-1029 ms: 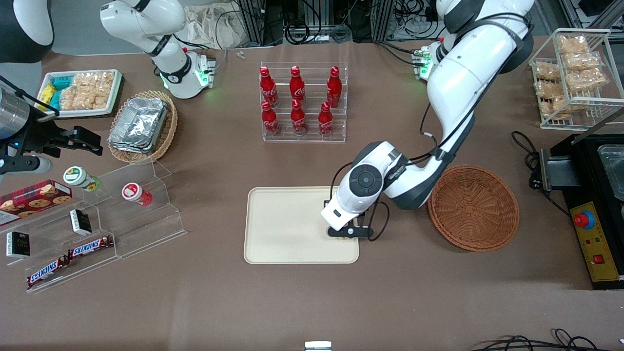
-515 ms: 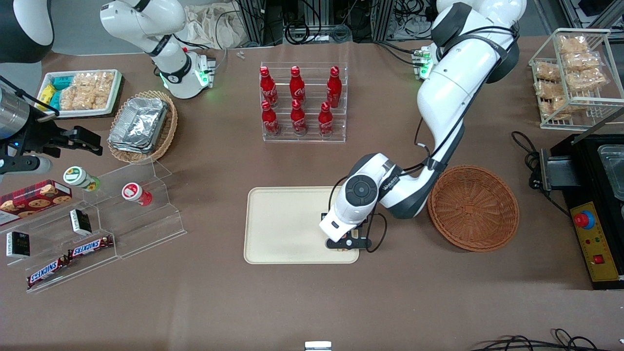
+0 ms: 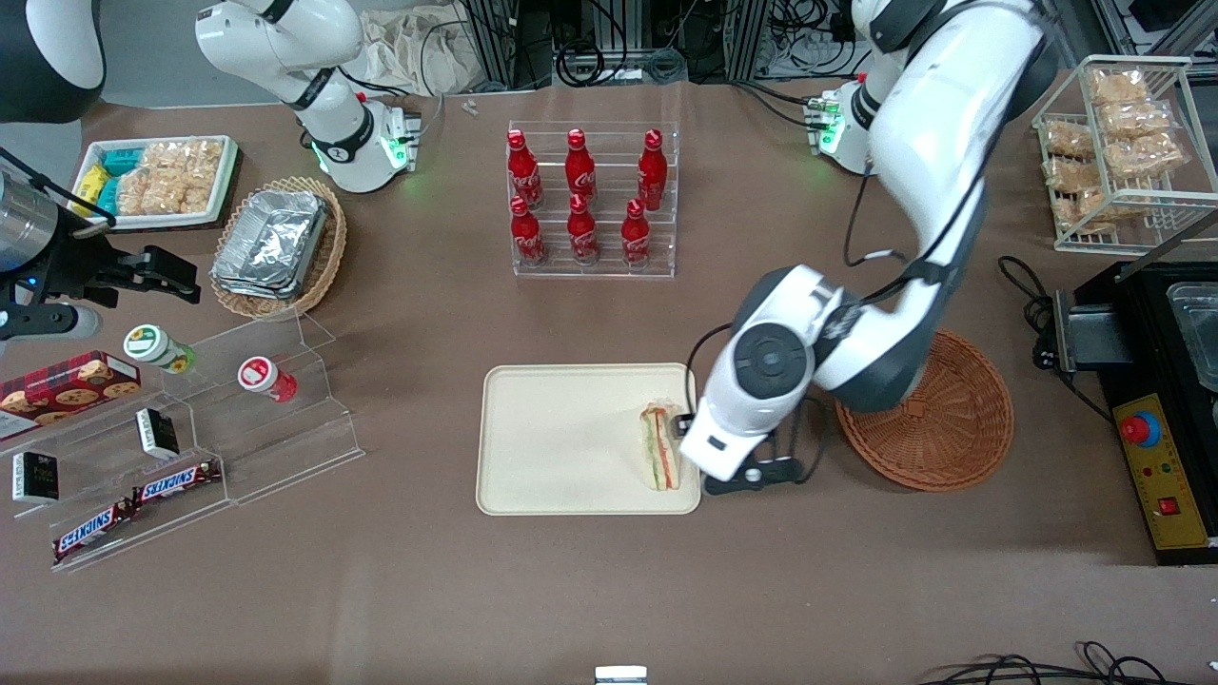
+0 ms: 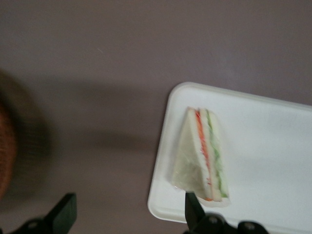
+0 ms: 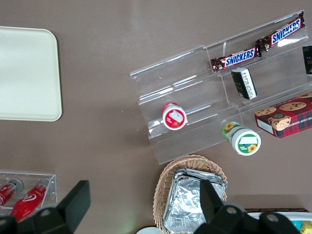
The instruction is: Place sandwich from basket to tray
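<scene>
a: where's your sandwich [image 3: 661,445] now?

b: it lies on the tray [image 3: 561,440], close to the rim at the working arm's end and toward the corner nearest the front camera. nothing touches it. from the wrist you see it [image 4: 202,156] just inside a rounded corner of the tray [image 4: 273,146].

a: why so near the edge?

b: my guess is that this is the tray edge closest to the basket [image 3: 937,419], so the reach was short. it's fully on the surface, with its edge close to the rim, and that looks enough for the task.

a: which way does it point?

b: its long axis runs from farther to nearer the front camera, roughly along that short rim. the narrow tip is at the farther end and the broad end is nearer the camera. it rests on its edge, so you see the green, red and orange stripes running lengthwise.

a: and your gripper?

b: the gripper [image 3: 752,474] hangs above the bare table between tray and basket, just off the tray's rim. the fingers [image 4: 193,208] are spread wide and hold nothing; in the wrist view the sandwich sits near one fingertip, not between the two.

a: the basket?

b: it looks empty where it shows, though the arm covers part of it. you can judge the placing as done, with only the pull-away left.
</scene>
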Action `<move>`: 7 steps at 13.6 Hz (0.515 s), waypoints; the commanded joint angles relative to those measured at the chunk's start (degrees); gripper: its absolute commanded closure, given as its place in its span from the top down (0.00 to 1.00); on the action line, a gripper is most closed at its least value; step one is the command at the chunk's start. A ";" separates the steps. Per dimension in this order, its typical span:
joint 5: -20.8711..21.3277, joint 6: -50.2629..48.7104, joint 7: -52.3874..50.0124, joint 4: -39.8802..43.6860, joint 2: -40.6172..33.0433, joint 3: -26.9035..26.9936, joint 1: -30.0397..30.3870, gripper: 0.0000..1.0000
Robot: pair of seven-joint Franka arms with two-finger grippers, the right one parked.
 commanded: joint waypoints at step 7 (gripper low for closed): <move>-7.27 -10.56 18.98 -18.13 -25.08 -0.37 16.62 1.00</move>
